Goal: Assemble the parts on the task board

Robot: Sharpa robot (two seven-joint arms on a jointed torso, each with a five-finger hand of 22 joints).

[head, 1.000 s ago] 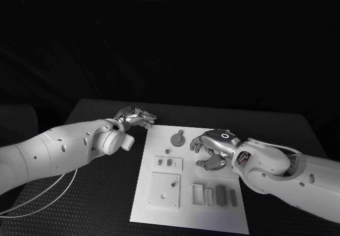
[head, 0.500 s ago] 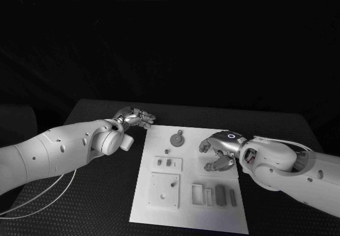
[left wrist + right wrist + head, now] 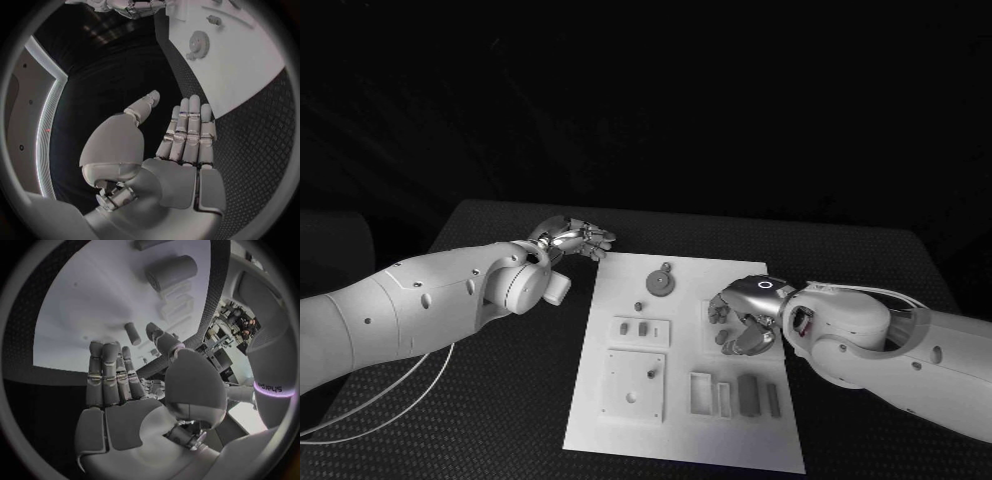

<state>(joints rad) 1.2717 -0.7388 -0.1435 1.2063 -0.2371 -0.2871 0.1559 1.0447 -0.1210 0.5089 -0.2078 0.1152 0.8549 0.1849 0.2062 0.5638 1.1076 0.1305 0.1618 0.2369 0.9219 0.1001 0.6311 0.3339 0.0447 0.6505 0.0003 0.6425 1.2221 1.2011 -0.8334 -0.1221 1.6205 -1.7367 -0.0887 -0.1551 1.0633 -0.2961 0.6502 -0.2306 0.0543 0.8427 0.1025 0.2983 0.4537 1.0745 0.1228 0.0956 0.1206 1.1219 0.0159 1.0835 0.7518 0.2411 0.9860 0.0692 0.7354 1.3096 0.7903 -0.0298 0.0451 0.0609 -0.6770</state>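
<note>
The white task board (image 3: 678, 425) lies in the middle of the black table. On it are a grey gear (image 3: 661, 283), a small peg (image 3: 640, 307), a slotted block (image 3: 642, 330), a square plate (image 3: 635, 385) and several bars lying flat. My right hand (image 3: 737, 325) hovers over the board's right side, fingers apart and holding nothing. In the right wrist view this hand (image 3: 122, 390) is spread above the board (image 3: 81, 310), with a small peg (image 3: 132, 333) and a short cylinder (image 3: 172, 271) beyond its fingertips. My left hand (image 3: 574, 240) stays over the table off the board's far left corner, flat and empty (image 3: 172, 145).
Black textured table (image 3: 473, 420) surrounds the board on all sides. A white cable (image 3: 387, 405) loops over the near left of the table. The left wrist view shows the gear (image 3: 199, 41) on the board (image 3: 250, 85) beyond the straight fingers.
My right hand has shifted slightly toward the board's near right and turned at the wrist, fingers now lower over the board. The left hand has not moved.
</note>
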